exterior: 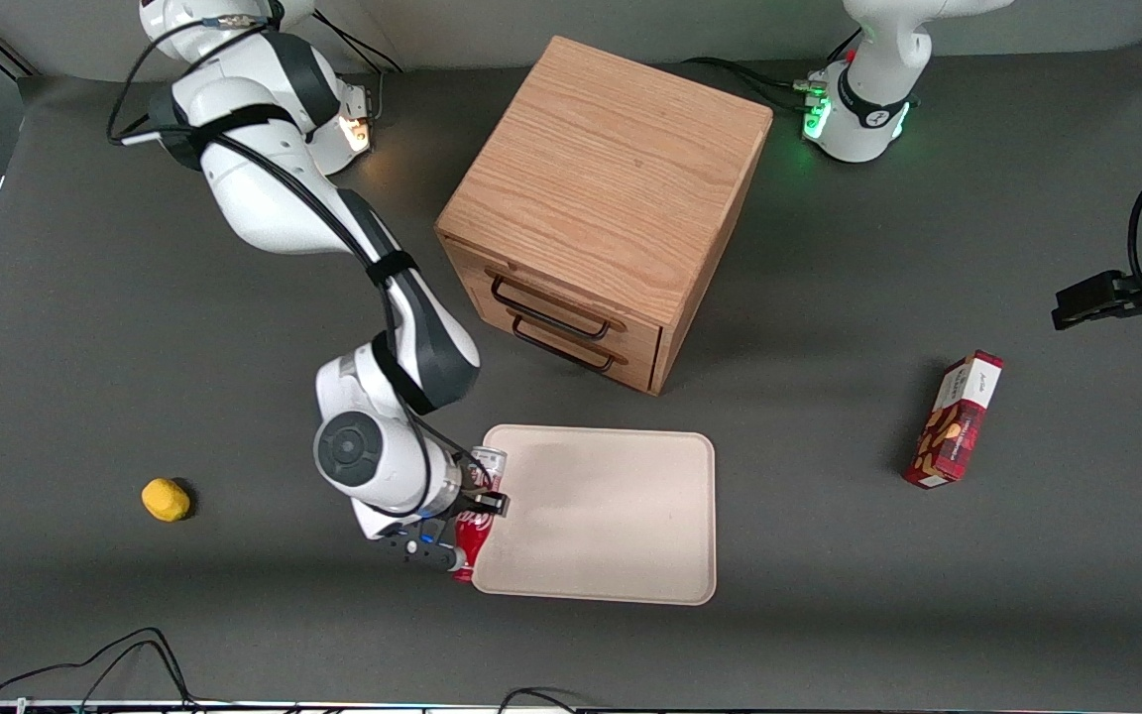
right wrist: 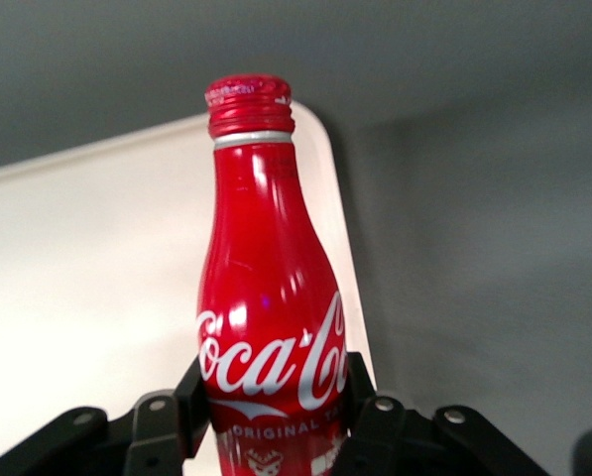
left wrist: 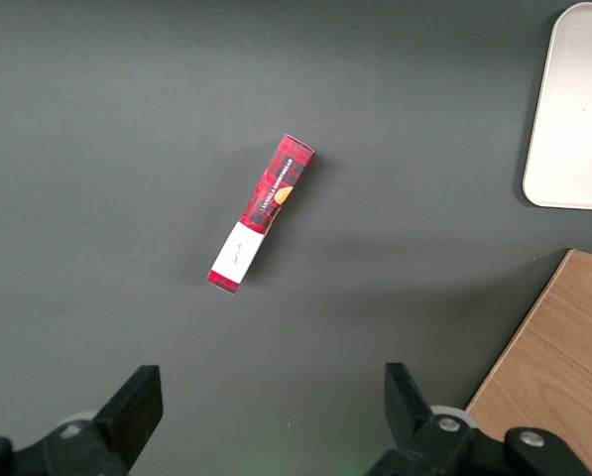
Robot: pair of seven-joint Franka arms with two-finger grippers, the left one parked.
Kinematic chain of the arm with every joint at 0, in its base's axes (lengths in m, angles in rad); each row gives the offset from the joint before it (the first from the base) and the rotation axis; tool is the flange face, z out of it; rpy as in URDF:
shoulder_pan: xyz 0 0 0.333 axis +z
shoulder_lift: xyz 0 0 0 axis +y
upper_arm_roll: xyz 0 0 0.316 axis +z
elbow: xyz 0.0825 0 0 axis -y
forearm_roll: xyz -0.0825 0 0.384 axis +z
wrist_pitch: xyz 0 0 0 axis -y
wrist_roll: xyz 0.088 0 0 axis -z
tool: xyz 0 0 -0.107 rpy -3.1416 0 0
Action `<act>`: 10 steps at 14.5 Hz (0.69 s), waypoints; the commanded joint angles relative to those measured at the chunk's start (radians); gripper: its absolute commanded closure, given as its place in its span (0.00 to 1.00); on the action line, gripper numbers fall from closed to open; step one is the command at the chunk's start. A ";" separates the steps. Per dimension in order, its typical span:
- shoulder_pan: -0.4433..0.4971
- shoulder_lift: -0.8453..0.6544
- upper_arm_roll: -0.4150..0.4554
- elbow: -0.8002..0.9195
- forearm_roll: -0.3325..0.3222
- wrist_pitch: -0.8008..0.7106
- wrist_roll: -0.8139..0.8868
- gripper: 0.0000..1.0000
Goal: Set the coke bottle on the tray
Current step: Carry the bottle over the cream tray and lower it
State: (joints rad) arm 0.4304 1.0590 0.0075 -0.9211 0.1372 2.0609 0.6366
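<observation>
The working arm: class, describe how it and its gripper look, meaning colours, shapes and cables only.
The working arm has rounded glossy white shells with dark grey joint sections, and black cables strapped along it. Its wrist ends in a white housing with a round grey cap. The gripper is black with small blue details; its black fingers carry silver screws.

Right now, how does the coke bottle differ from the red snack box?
The coke bottle is round with a narrow neck; the snack box is a flat-sided rectangle. The bottle is clamped in the gripper at the tray edge; the box lies free on the table toward the parked arm's end. Both are mainly red.
</observation>
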 commanded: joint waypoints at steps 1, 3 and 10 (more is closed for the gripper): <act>0.016 0.070 -0.006 0.045 0.013 0.048 -0.052 1.00; 0.028 0.091 -0.009 0.041 0.010 0.070 -0.066 1.00; 0.028 0.104 -0.009 0.041 0.005 0.079 -0.109 0.00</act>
State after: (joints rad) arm 0.4530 1.1463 0.0069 -0.9147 0.1370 2.1390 0.5528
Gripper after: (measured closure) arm 0.313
